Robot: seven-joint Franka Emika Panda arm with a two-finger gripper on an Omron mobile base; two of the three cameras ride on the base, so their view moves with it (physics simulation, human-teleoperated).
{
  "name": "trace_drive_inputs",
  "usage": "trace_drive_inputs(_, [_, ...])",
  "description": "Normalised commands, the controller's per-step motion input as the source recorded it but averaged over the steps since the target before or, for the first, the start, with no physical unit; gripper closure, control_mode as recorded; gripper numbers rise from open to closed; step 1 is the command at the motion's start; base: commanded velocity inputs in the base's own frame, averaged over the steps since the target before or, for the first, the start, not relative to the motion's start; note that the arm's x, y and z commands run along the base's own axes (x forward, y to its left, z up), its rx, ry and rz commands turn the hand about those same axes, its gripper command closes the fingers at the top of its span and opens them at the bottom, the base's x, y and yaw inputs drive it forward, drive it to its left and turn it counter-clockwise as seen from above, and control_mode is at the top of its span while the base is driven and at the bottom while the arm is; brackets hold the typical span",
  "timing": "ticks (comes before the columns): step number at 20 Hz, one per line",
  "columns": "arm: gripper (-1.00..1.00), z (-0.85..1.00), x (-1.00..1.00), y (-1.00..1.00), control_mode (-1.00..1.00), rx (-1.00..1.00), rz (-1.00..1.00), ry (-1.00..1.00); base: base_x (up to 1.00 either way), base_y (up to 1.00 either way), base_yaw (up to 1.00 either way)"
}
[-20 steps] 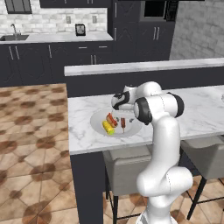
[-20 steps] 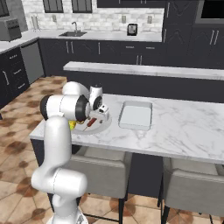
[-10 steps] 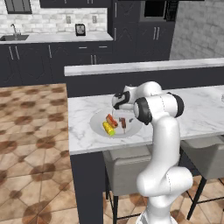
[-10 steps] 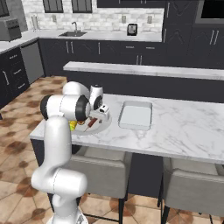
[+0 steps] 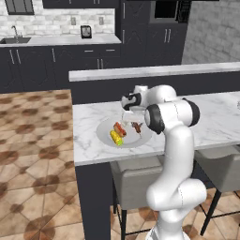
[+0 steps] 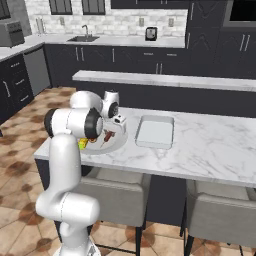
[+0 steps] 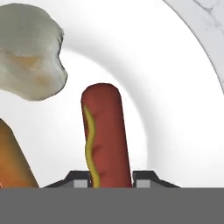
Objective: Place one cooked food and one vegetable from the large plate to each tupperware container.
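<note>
Two dark finger tips [image 7: 112, 177] are straddling a red-brown mustard-striped hot dog [image 7: 105, 131] just above the wide pale round plate [image 7: 166, 87]; they are pinching it; next comes lifting it further.

Round pale large plate [image 5: 105, 136] holds food beside one tupperware container [image 6: 155, 132].

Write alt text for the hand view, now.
Close-up from the hand camera: a hot dog with a mustard line is held just above the large plate, one end between the gripper fingertips. A pale lumpy food sits upper left; marble counter shows upper right.
</note>
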Motion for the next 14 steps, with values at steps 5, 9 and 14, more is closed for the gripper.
trace_drive_inputs(5, [1.00,0.74,0.00,-0.68,-1.00,-0.06,0.00,0.00,0.00,0.00,0.00])
trace_drive_inputs(9, [1.00,0.79,0.00,-0.67,-1.00,-0.01,0.07,-0.01,0.00,0.00,0.00])
trace_drive_inputs(14, [1.00,0.45,0.01,-0.77,-1.00,-0.05,0.07,0.00,0.00,0.00,0.00])
